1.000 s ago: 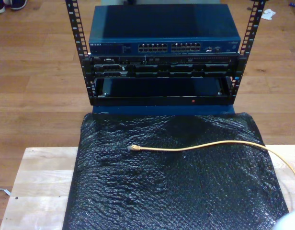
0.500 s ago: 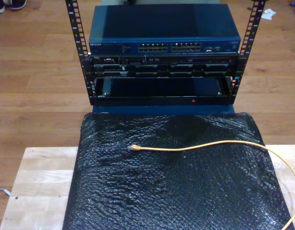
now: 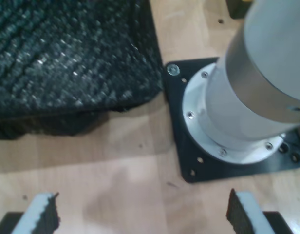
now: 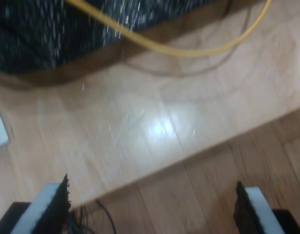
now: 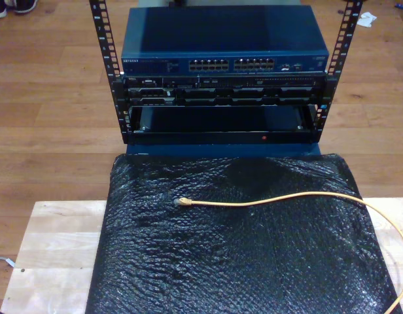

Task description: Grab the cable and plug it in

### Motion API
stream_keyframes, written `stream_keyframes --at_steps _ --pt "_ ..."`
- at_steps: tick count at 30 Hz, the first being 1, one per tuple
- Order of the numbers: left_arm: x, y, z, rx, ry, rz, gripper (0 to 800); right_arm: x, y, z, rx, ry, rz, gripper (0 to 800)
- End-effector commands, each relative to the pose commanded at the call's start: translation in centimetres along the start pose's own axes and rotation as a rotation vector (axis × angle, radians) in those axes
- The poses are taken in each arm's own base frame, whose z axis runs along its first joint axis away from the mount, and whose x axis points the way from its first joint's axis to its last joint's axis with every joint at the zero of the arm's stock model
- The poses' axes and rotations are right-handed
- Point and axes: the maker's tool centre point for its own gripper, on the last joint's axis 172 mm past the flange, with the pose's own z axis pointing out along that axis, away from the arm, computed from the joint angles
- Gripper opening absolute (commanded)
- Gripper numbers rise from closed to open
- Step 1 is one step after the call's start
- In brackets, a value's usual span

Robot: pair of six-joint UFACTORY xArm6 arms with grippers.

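With both sets of jaws spread wide and empty, my first gripper [image 3: 140, 214] hangs over bare tabletop beside an arm base [image 3: 228, 146]; my second gripper [image 4: 152, 207] over the table edge. Cable [image 5: 280, 200] lies loose across the black mat [image 5: 221, 261], plug [image 5: 183, 202] near centre. Light, floppy; best pinched just behind the plug.

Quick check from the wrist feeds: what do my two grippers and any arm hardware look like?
My first gripper has pale grey fingers faced with black ridged pads. My second gripper looks the same: pale fingers, black toothed pads. The first wrist view also shows a white cylindrical arm base with a grey band, on a bolted white flange over a black mounting plate.
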Motion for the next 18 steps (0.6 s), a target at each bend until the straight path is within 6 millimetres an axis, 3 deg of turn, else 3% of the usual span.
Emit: stream_keyframes --at_steps 18 --pt "3.0 -3.7 1.1 0.042 0.065 -0.032 800 8.1 3.6 0.1 0.020 0.077 -0.025 796"
